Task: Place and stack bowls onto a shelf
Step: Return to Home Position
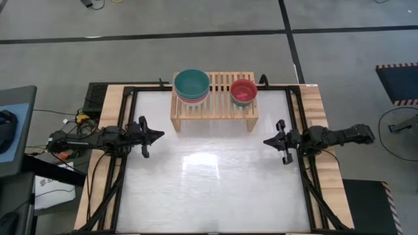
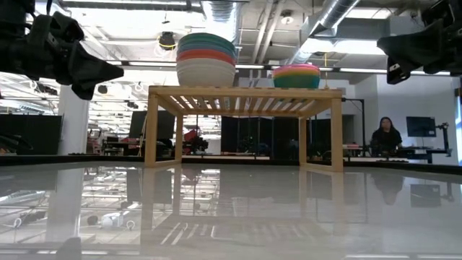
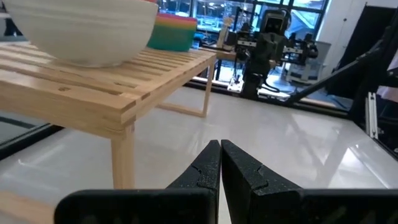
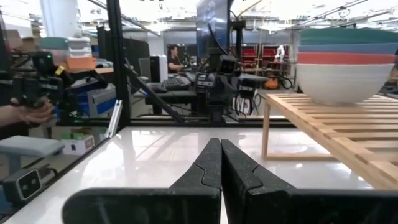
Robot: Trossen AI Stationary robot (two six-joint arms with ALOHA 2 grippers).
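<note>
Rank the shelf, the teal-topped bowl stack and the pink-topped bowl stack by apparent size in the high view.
1. shelf, clearly largest.
2. teal-topped stack.
3. pink-topped stack, smallest.
Both stacks stand on the shelf top, so nearness to the camera hardly skews this.

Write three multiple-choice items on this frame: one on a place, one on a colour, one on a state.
1. Where do the larger stack and smaller stack of round plastic bowls stand relative to the low light-wood slatted shelf? A) beside it B) on top of it C) beneath it
2. What colour is the top bowl of the larger stack? A) cream B) teal C) red
3. How are the left tool and right tool? A) both shut, empty B) left holding a bowl C) both wide open

Answers: B, the low view shows both stacks resting on the slats; B, the high view shows teal uppermost; A, each wrist view shows the fingers pressed together with nothing between.
</note>
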